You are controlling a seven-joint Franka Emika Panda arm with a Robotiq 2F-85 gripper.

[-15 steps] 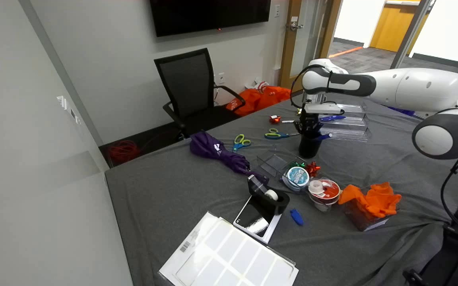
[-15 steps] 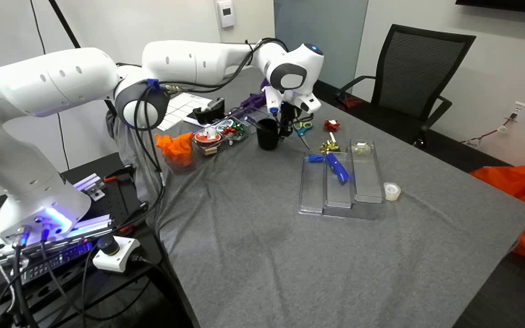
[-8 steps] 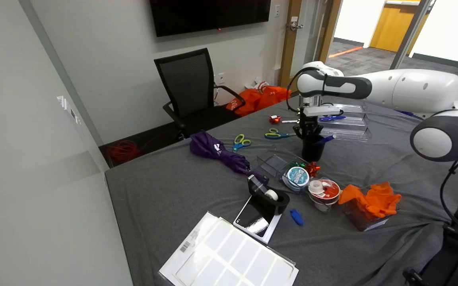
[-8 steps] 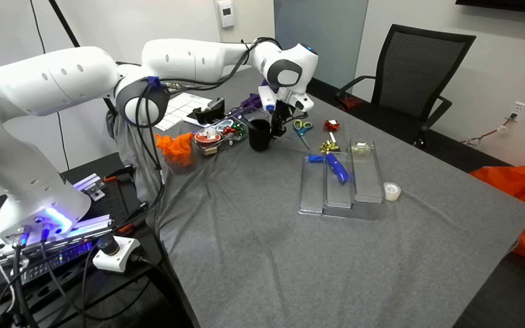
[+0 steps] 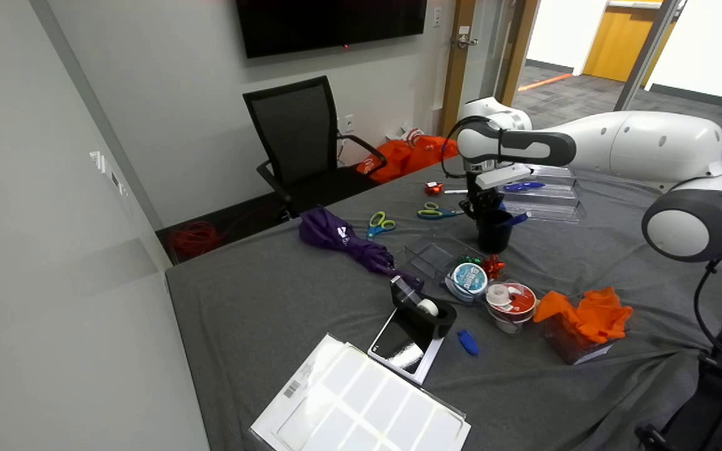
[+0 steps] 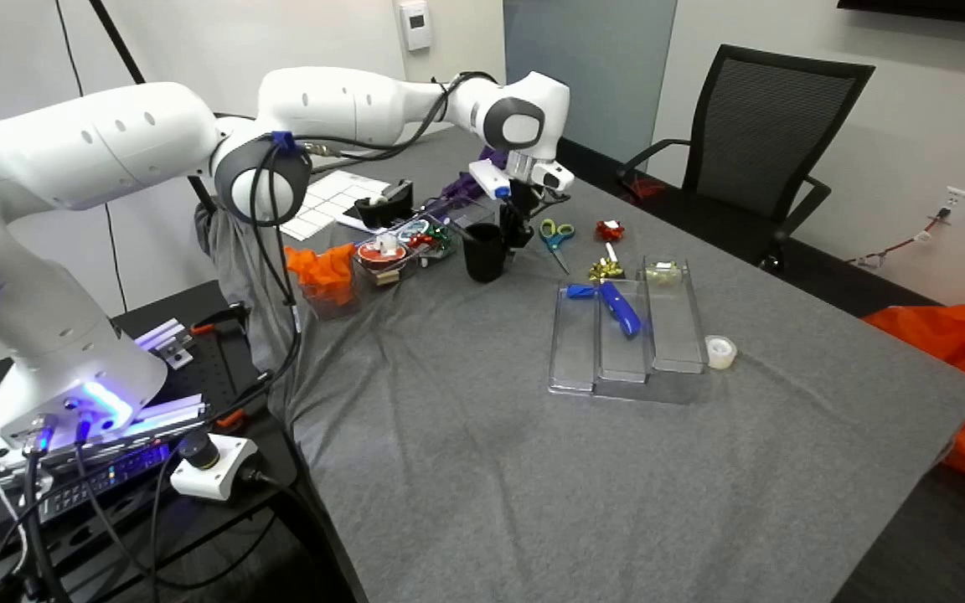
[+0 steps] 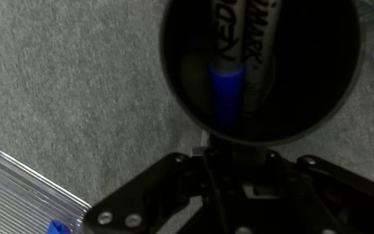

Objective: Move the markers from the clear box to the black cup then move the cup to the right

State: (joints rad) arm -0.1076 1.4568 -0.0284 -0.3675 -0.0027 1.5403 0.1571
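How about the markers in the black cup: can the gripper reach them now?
Probably not from there: the gripper is shut outside the black cup, whose wall stands between it and the markers. The mouth looks uncovered, though, so rising and opening first might work.

Jaws: dull black, metal screw heads (image 7: 133, 220). Just in front of them, black cup (image 6: 484, 255): smooth, matt. Markers (image 7: 227, 84) in it: smooth, plastic-looking. Off beside the jaws, clear box (image 7: 15, 195): glossy see-through plastic, ribbed floor. Near the jaws, gold bow (image 6: 606, 270): shiny, foil-like. Tabletop (image 6: 533, 486) below the jaws: matt cloth, rough, wrinkled. Well apart from them, purple umbrella (image 5: 361, 247): cloth; black-topped box (image 5: 392, 338): high gloss.
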